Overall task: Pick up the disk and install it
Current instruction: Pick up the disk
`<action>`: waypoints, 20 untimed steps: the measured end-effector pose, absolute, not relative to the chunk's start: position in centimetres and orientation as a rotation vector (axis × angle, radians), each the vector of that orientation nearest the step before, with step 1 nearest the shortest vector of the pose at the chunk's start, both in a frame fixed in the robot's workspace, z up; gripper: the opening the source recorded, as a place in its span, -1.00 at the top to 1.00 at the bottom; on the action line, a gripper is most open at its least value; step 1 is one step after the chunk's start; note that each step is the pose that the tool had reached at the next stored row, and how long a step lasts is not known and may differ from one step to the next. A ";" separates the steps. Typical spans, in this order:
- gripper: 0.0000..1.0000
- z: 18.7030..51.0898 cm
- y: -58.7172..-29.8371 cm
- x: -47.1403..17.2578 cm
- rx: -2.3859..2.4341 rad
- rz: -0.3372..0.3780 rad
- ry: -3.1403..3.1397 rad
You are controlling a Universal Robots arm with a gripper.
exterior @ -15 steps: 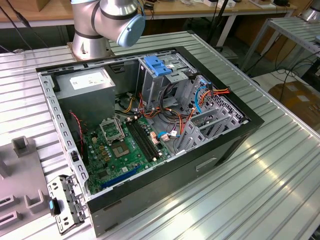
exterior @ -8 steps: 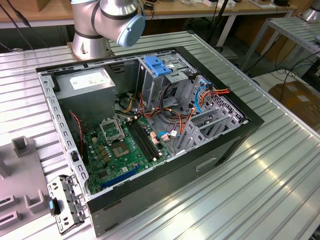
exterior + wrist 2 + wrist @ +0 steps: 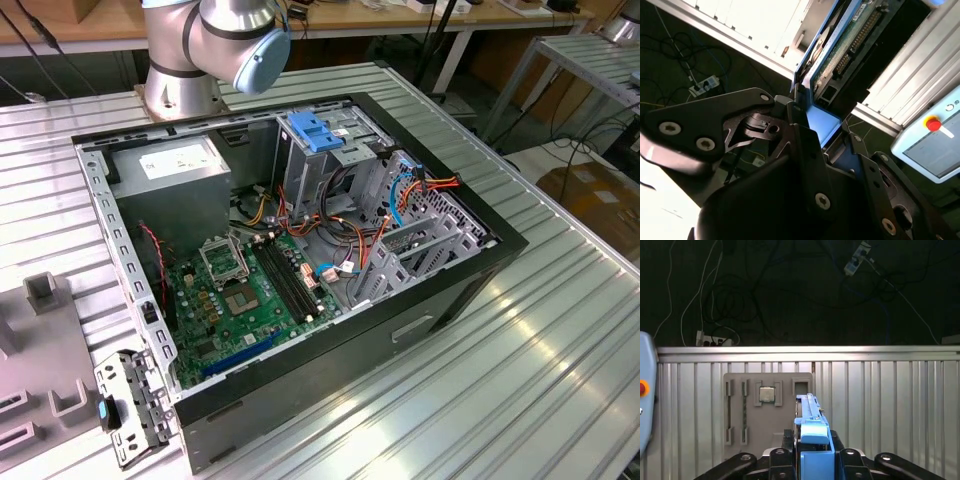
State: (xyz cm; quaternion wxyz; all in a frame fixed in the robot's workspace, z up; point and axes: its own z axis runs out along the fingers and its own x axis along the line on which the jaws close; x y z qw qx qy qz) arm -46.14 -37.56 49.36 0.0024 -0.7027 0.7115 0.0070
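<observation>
In both wrist views my gripper (image 3: 812, 462) (image 3: 807, 127) is shut on the disk. In the first wrist view the disk (image 3: 809, 415) stands on edge between the black fingers (image 3: 780, 460), its blue rail facing the camera. In the second wrist view the disk's (image 3: 840, 45) green circuit board shows, with the blue rail along its side. The disk hangs in the air above the ribbed metal table (image 3: 880, 405), apart from it. In the exterior view the open computer case (image 3: 300, 250) lies on its side, with the blue-topped drive bay (image 3: 315, 130) at its far end.
A grey power-supply box (image 3: 175, 165) sits in the case's far corner by the arm's base (image 3: 200, 50). A grey fixture plate (image 3: 767, 410) holding a processor chip (image 3: 766, 394) lies on the table. A pendant with a red button (image 3: 932, 123) is close by. Cables lie on the dark floor (image 3: 790, 290).
</observation>
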 end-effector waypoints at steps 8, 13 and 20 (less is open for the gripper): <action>0.25 50.3 -37.6 -46.1 -2.205 0.023 2.232; 0.25 51.0 -37.6 -46.1 -2.205 0.023 2.232; 0.25 51.6 -37.6 -46.1 -2.205 0.024 2.233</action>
